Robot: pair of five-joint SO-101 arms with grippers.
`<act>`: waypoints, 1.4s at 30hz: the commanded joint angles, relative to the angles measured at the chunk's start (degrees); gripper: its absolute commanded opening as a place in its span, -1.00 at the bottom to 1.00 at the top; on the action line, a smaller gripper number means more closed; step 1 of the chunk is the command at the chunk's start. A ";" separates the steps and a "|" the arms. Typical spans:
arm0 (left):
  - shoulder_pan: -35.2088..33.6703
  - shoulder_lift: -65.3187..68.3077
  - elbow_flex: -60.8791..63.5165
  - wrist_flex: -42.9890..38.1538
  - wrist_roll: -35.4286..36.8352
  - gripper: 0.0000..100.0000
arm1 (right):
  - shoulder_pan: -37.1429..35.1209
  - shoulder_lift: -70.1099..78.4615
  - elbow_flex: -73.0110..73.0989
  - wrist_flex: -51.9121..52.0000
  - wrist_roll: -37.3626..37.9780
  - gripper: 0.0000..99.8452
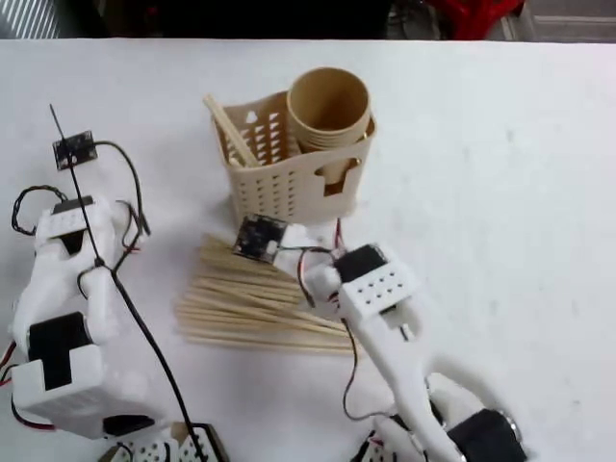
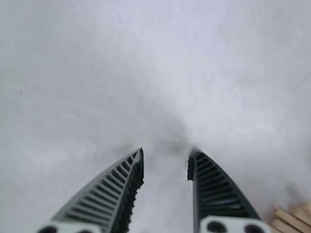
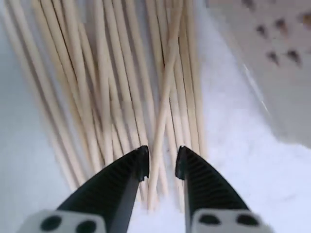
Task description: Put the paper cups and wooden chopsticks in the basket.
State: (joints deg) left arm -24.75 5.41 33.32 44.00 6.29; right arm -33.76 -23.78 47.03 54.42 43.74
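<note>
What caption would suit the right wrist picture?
Open right gripper above a pile of wooden chopsticks lying beside the basket.

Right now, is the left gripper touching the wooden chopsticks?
Apart. The left wrist view shows the left gripper open over the table, a plain gap between it and the wooden chopsticks.

The bench (image 1: 500, 144) is plain white. The basket (image 1: 289, 183) is cream, its walls patterned with rows of small slots. The cups (image 1: 329, 101) in it are tan. The chopsticks (image 1: 250, 303) beside the basket are pale bare wood. The left arm (image 1: 67, 289) and right arm (image 1: 380, 289) are white with black motor blocks. The left gripper (image 2: 165, 162) has grey, ridged jaws; the right gripper (image 3: 162, 162) has black ones.
</note>
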 commanded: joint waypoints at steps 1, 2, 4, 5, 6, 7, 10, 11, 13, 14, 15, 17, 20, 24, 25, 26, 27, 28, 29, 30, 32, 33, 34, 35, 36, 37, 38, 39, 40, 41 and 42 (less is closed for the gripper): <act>0.66 -0.13 -0.62 -1.05 0.44 -0.66 | -6.37 -0.92 -5.27 -0.48 -5.01 -0.79; 0.66 -0.13 -0.62 -1.05 0.44 -0.66 | -7.69 0.66 -6.77 -0.84 -5.98 -0.73; 0.66 -0.13 -0.62 -1.05 0.44 -0.66 | -8.40 5.14 -10.11 -2.68 -7.21 -0.65; 0.57 -0.13 -0.53 -1.05 0.44 -0.66 | -8.22 7.78 -11.69 -3.65 -8.00 -0.63; 0.57 -0.13 -0.53 -1.05 0.44 -0.66 | -8.13 10.59 -13.01 -4.70 -8.53 -0.63; 0.48 -0.13 -0.53 -1.05 0.44 -0.66 | -7.96 13.41 -13.89 -5.76 -8.70 -0.65; 0.48 -0.13 -0.53 -1.05 0.44 -0.66 | -7.34 20.35 -14.51 -10.24 -8.97 -0.73; 0.48 -0.13 -0.53 -1.05 0.44 -0.66 | -7.16 22.02 -14.51 -11.65 -8.97 -0.78; 0.48 -0.13 -0.53 -1.05 0.44 -0.66 | -7.08 25.01 -14.33 -13.85 -9.05 -0.84; 0.48 -0.13 -0.53 -1.05 0.44 -0.66 | -7.08 26.15 -14.33 -14.29 -9.05 -0.85; 0.48 -0.13 -0.53 -1.05 0.44 -0.66 | -7.08 27.03 -14.42 -14.55 -9.05 -0.84; 0.48 -0.13 -0.53 -1.05 0.44 -0.66 | -7.08 28.53 -14.51 -14.55 -9.05 -0.80; 0.48 -0.13 -0.53 -1.05 0.44 -0.66 | -7.08 30.37 -14.51 -14.55 -8.88 -0.77; 0.48 -0.13 -0.53 -1.05 0.44 -0.66 | -7.08 30.37 -14.51 -14.29 -8.97 -0.92; 0.48 -0.13 -0.53 -1.05 0.44 -0.66 | -7.08 30.37 -14.51 -14.20 -8.97 -0.97; 0.48 -0.13 -0.53 -1.05 0.44 -0.66 | -7.08 30.37 -14.42 -14.11 -8.97 -0.97; 0.48 -0.13 -0.53 -1.05 0.44 -0.66 | -7.08 30.29 -14.33 -13.93 -8.97 -0.95; 0.48 -0.13 -0.53 -1.05 0.44 -0.66 | -7.08 30.11 -14.42 -13.32 -8.97 -0.96; 0.48 -0.13 -0.53 -1.05 0.44 -0.66 | -7.08 29.49 -14.51 -12.62 -8.97 -0.97; 0.48 -0.13 -0.53 -1.05 0.44 -0.66 | -7.08 28.35 -14.51 -11.82 -8.97 -0.97; 0.48 -0.13 -0.53 -1.05 0.44 -0.66 | -7.08 24.84 -14.15 -9.89 -9.05 -0.97; 0.48 -0.13 -0.53 -1.05 0.44 -0.66 | -7.08 22.64 -14.07 -8.48 -9.05 -0.97; 0.48 -0.13 -0.53 -1.05 0.44 -0.66 | -7.08 20.26 -13.71 -7.25 -9.05 -0.97; 0.48 -0.13 -0.53 -1.05 0.44 -0.66 | -7.08 17.63 -13.10 -6.37 -9.41 -0.97; 0.48 -0.13 -0.53 -1.05 0.44 -0.66 | -7.08 14.73 -12.22 -5.85 -10.20 -0.97; 0.48 -0.13 -0.53 -1.05 0.44 -0.66 | -7.08 11.74 -11.16 -5.67 -10.99 -0.97; 0.48 -0.13 -0.53 -1.05 0.44 -0.66 | -7.08 8.66 -9.85 -5.67 -11.34 -0.97; 0.48 -0.13 -0.53 -1.05 0.44 -0.66 | -7.16 5.58 -8.70 -5.67 -11.69 -0.97; 0.48 -0.13 -0.53 -1.05 0.44 -0.66 | -7.16 2.33 -7.47 -5.58 -11.78 -0.97; 0.48 -0.13 -0.53 -1.05 0.44 -0.66 | -7.16 -0.92 -6.24 -5.58 -11.78 -0.97; 0.48 -0.13 -0.53 -1.05 0.44 -0.66 | -7.16 -4.26 -5.01 -5.49 -11.78 -0.97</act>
State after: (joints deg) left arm -24.75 5.41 33.32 44.00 6.29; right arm -41.14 -17.63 40.35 48.26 32.57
